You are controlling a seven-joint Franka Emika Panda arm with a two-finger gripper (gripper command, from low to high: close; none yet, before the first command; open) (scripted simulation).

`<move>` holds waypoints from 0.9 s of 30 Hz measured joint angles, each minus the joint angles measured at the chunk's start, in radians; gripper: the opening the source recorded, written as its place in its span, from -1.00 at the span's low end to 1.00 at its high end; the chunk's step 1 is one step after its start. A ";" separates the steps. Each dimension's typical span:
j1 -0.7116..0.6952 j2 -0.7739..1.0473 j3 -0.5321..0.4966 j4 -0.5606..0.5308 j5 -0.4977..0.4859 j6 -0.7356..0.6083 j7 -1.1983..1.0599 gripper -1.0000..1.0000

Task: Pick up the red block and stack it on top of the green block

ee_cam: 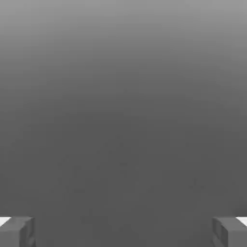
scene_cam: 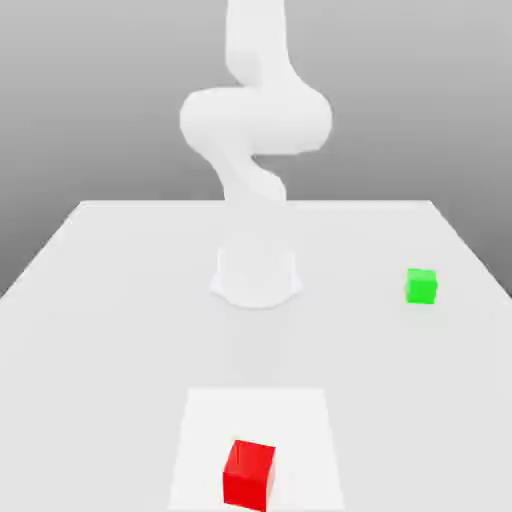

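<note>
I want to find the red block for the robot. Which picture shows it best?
The exterior view shows it best: the red block sits whole on the white table, near the front edge, far from the green block. In the hand view I see grey background and the fingertips set wide apart.

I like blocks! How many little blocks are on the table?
2. The red block sits near the front edge, on a lighter square patch. The green block sits farther back, toward the exterior view's right. The two are well apart, and none looks hidden.
</note>
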 joint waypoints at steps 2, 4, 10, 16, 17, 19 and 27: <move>-0.011 0.077 0.009 -0.015 -0.006 0.030 0.021 0.00; -0.021 0.151 0.018 -0.028 -0.011 0.058 0.041 0.00; -0.045 0.369 0.037 -0.069 -0.031 0.143 0.103 0.00; -0.057 0.587 0.043 -0.110 -0.044 0.227 0.161 0.00; -0.059 0.623 0.043 -0.117 -0.044 0.241 0.169 0.00; -0.060 0.695 0.042 -0.131 -0.044 0.269 0.185 0.00; -0.057 0.983 0.038 -0.159 -0.030 0.418 0.222 0.00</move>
